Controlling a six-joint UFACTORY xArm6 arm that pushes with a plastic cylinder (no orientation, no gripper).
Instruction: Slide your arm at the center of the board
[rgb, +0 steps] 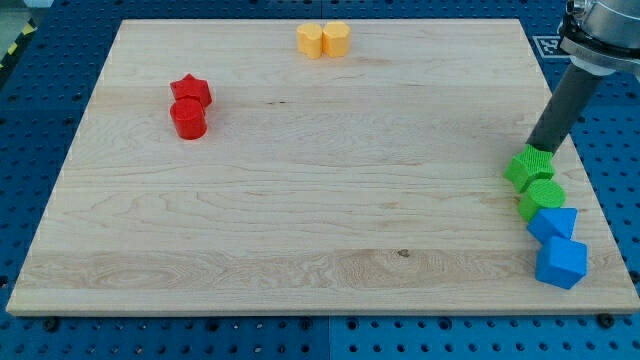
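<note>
- At the view's right edge my tip touched the green star block; rod only, nothing held.
- Board centre lay well left of it.
- Green cylinder just below.

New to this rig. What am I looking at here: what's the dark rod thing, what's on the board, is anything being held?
There is one picture, from a single camera looking down at an angle on a wooden board.

The dark rod is the end of a robot arm. It has no gripper, so nothing is held; its lower end, my tip, only slides along the board and pushes blocks.

The tip is at the view's right edge, just above the green star-like block. Below that sit a green round block, then two blue blocks, all in a tight column.

At the view's upper left are a red star and a red cylinder, touching. At the top are two yellow blocks, side by side.
</note>
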